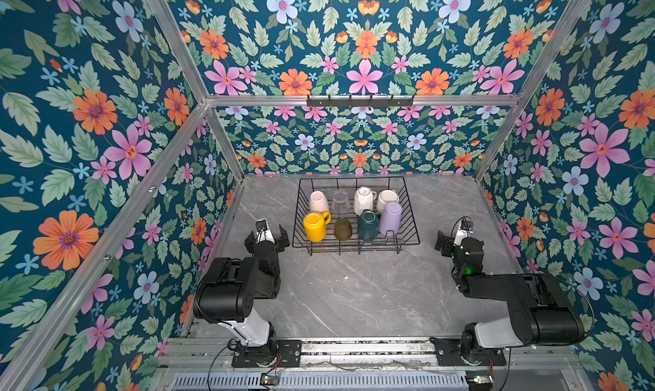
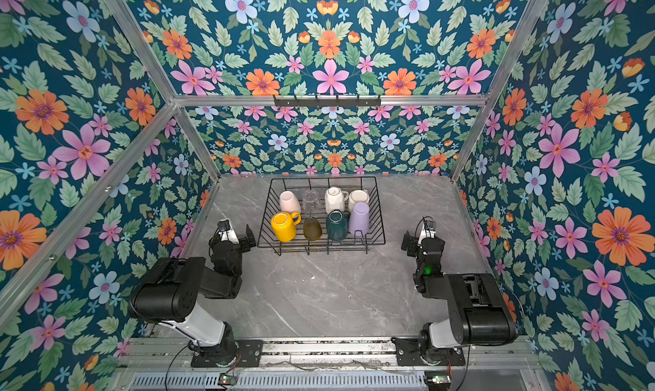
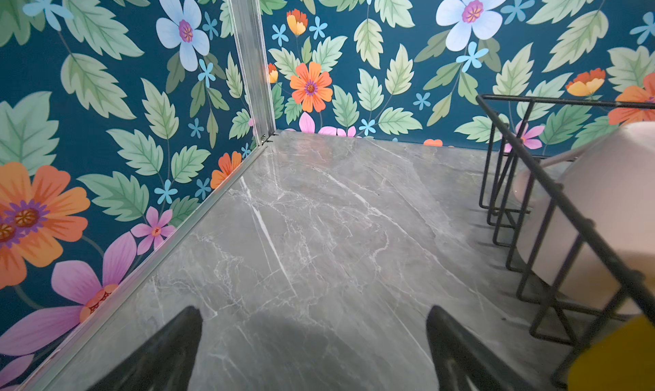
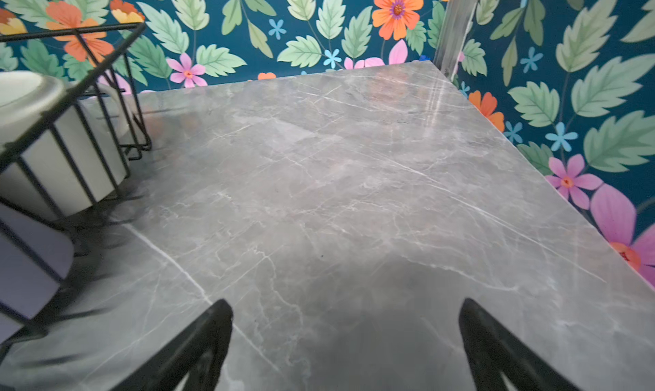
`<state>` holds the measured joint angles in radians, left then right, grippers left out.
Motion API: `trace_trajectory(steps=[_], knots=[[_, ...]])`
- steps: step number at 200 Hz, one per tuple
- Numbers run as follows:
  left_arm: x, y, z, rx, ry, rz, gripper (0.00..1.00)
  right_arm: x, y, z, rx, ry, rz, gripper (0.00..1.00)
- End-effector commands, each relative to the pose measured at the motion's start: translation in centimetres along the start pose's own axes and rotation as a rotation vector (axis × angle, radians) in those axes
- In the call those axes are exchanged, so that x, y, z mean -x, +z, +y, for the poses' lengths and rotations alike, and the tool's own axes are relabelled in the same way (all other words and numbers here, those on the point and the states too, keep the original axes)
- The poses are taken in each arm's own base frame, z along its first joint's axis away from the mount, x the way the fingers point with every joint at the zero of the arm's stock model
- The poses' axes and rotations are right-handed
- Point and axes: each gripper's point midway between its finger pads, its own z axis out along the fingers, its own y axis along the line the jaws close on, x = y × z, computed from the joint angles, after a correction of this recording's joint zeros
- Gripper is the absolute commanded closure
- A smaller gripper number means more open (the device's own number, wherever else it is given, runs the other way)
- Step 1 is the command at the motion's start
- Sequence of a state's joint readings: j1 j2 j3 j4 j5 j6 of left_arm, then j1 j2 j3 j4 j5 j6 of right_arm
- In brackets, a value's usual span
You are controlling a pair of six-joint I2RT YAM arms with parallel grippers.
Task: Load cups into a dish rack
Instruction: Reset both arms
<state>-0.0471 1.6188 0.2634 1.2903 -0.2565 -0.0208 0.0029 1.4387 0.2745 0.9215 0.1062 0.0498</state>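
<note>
All eight cups (image 1: pixel 314 226) sat inside the dish rack (image 1: pixel 412 226), none outside it. Left gripper (image 1: pixel 266 237) was spread and empty just left of the rack. Right gripper (image 4: pixel 345 303) was likewise, off its right. Loading judged finished; next: park arms clear.

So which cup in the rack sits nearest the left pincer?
The yellow mug, in the near corner of the dish rack, beside the open left pincer. It is the only yellow one; the other seven sit farther off.

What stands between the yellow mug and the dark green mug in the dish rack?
The olive-brown tumbler stands there, between the yellow mug and the dark green mug; both top views show it.
</note>
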Motion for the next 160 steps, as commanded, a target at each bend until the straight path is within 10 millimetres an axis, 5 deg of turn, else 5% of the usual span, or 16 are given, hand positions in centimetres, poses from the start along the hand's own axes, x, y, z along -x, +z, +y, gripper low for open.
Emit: trace_trajectory(steps=[1,22,160], knots=[[0.4,0.0,0.0,-0.003,0.002,-0.013,0.00,0.9,0.1,-1.4,-0.084,0.045,-0.035,0.01],[0.4,0.0,-0.1,-0.004,0.002,-0.014,0.00,0.8,0.3,0.1,-0.003,-0.004,-0.014,0.01],[0.4,0.0,-0.1,-0.003,0.002,-0.015,0.00,0.7,0.2,0.6,0.027,-0.010,-0.017,0.01]])
